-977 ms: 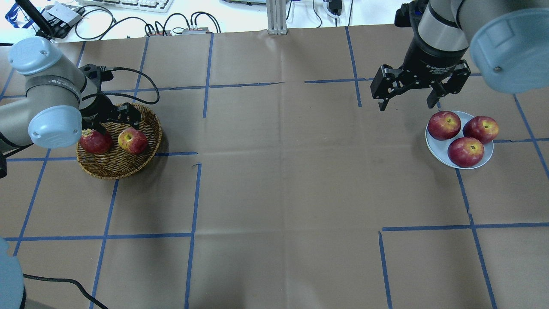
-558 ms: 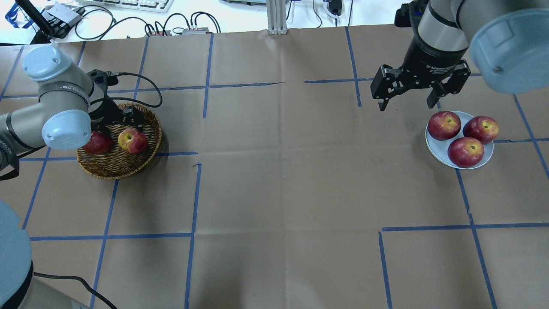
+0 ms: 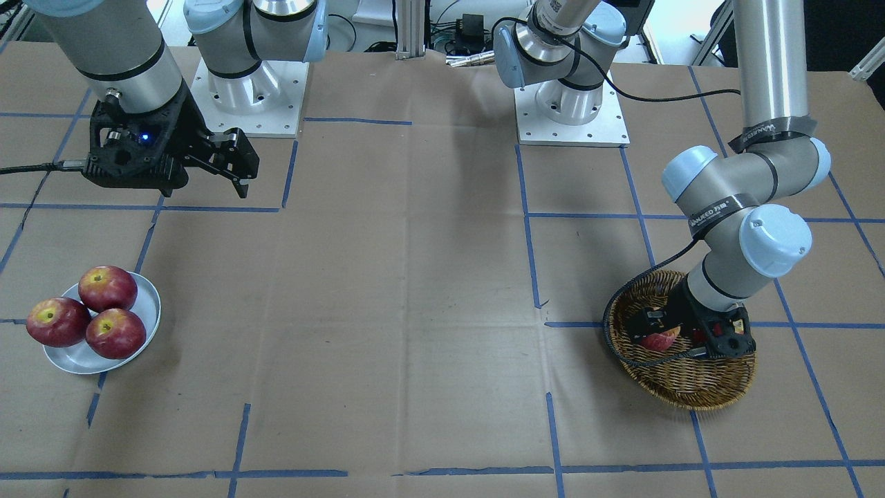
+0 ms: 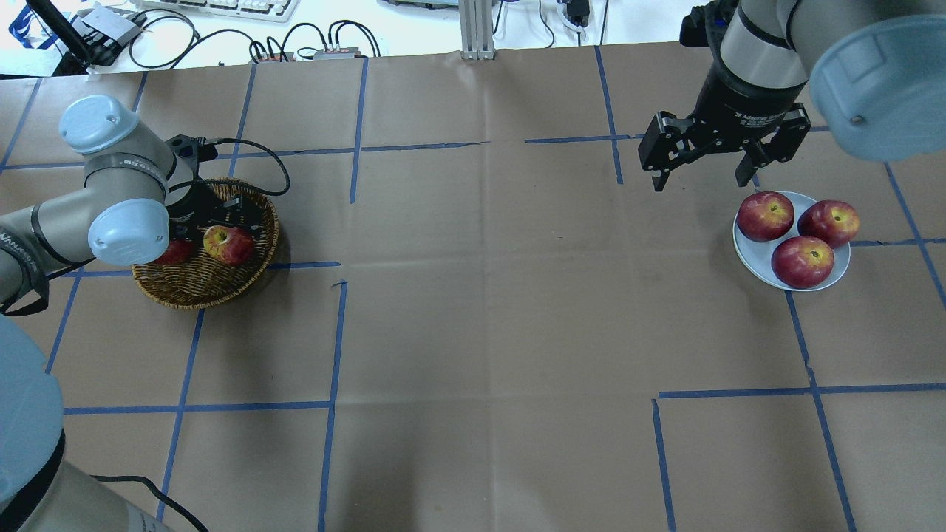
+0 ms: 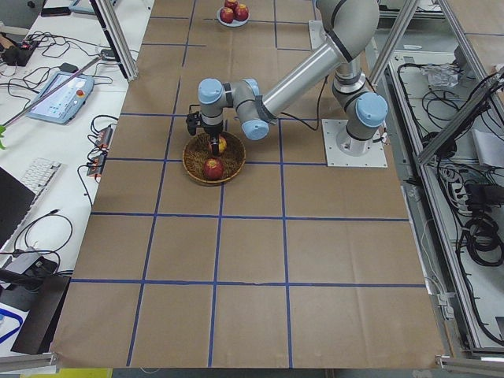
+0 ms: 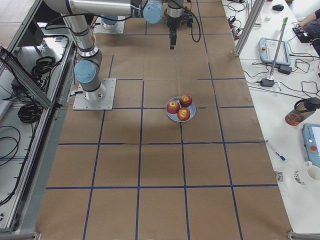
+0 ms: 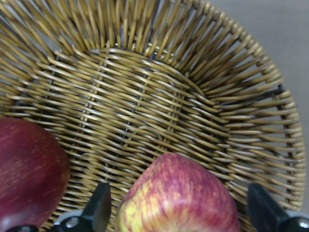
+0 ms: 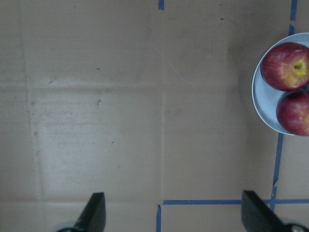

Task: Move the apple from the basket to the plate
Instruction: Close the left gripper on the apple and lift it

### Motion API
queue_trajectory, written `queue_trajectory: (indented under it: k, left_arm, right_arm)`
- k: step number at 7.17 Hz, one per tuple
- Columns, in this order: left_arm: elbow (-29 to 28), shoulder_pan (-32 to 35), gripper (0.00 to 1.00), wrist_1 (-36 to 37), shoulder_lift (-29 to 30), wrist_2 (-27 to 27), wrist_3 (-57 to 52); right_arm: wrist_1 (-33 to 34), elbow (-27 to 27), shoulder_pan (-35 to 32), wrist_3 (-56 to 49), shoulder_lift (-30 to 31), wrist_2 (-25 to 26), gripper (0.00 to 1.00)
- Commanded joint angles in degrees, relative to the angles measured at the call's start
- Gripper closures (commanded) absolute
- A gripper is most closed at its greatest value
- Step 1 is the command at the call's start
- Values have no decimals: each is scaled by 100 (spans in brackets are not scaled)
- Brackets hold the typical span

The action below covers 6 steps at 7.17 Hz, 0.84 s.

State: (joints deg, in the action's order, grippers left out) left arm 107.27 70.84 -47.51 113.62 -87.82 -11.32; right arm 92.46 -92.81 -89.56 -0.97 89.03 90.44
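Observation:
The wicker basket (image 4: 196,292) holds the paler pinkish apple (image 4: 230,245) and a darker red apple (image 4: 176,253). My left gripper (image 4: 226,230) is low inside the basket and open. In the left wrist view its fingers (image 7: 100,209) stand on either side of the paler apple (image 7: 178,195), not closed on it. The basket (image 3: 691,387) and apple (image 3: 659,340) also show in the front view. The pale plate (image 4: 748,255) at the right holds three dark red apples. My right gripper (image 4: 701,176) is open and empty, above the table just behind the plate.
Brown paper with blue tape lines covers the table. Cables and a keyboard lie beyond its far edge (image 4: 222,29). The left arm's cable (image 4: 259,151) loops over the basket's rim. The plate's edge (image 8: 260,113) shows at the right of the right wrist view.
My left arm has gone lower into the basket, bringing its open fingers around the paler apple and covering more of the dark one. The right arm has not moved.

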Motion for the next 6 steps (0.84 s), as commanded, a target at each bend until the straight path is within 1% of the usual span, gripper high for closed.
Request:
queue_trajectory:
  k: [1, 2, 4, 6]
  left_arm:
    - [13, 0, 8, -4, 11, 1, -28]
    - [13, 0, 14, -4, 11, -16, -46]
    - [13, 0, 36, -4, -7, -25, -81]
    - [-13, 17, 46, -21, -112, -34, -73]
  right_arm:
    - [0, 0, 0, 0, 0, 0, 0]
    - [0, 0, 0, 0, 0, 0, 0]
    - [0, 0, 0, 0, 0, 0, 0]
    - [0, 0, 0, 0, 0, 0, 0]
